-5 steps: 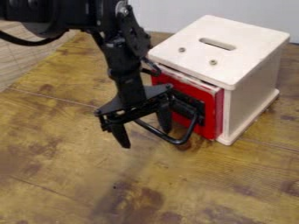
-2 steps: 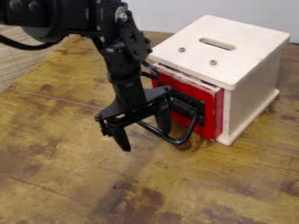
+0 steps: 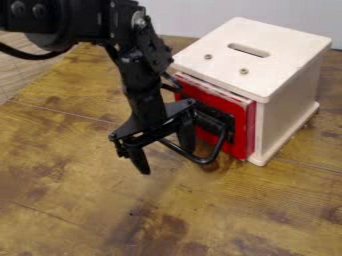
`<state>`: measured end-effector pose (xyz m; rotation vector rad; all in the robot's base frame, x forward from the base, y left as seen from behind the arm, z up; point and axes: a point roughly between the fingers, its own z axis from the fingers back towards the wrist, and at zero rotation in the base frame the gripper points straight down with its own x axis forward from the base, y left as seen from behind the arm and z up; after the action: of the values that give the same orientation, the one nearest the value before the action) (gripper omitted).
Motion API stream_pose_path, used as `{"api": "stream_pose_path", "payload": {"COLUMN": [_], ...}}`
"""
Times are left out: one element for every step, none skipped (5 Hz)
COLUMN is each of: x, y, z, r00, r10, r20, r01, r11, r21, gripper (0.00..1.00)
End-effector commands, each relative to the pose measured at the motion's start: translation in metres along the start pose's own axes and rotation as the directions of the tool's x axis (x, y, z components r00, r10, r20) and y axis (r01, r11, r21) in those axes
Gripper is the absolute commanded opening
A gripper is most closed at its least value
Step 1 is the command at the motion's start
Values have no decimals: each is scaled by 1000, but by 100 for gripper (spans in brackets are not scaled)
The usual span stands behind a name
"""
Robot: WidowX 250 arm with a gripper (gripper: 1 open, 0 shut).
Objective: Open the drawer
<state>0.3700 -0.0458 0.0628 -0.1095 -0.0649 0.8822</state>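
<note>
Claw slightly nearer the drawer's handle.

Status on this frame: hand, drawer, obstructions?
Hand at the handle, grip unclear. Red drawer looks shut in its box. Arm partly blocks the view; nothing seen obstructing the drawer's path besides robot.

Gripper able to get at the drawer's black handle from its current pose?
Likely yes: the gripper is right beside the handle, and nothing else seems to stand between them. Contact is unclear from this one view.
</note>
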Motion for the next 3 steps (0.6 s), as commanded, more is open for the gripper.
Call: {"api": "stream_pose_path", "payload": {"x": [3,4,5], "y": [-7,-6,-6], "z": [24,24,23], "r00": [999,998,998], "r10": [-3,9,23], "r20": [53,58,63], "r01": [6,-6,-19], "r11": [999,998,998], "r21": [-54,-55,-56], "gripper": [100,100,100]}}
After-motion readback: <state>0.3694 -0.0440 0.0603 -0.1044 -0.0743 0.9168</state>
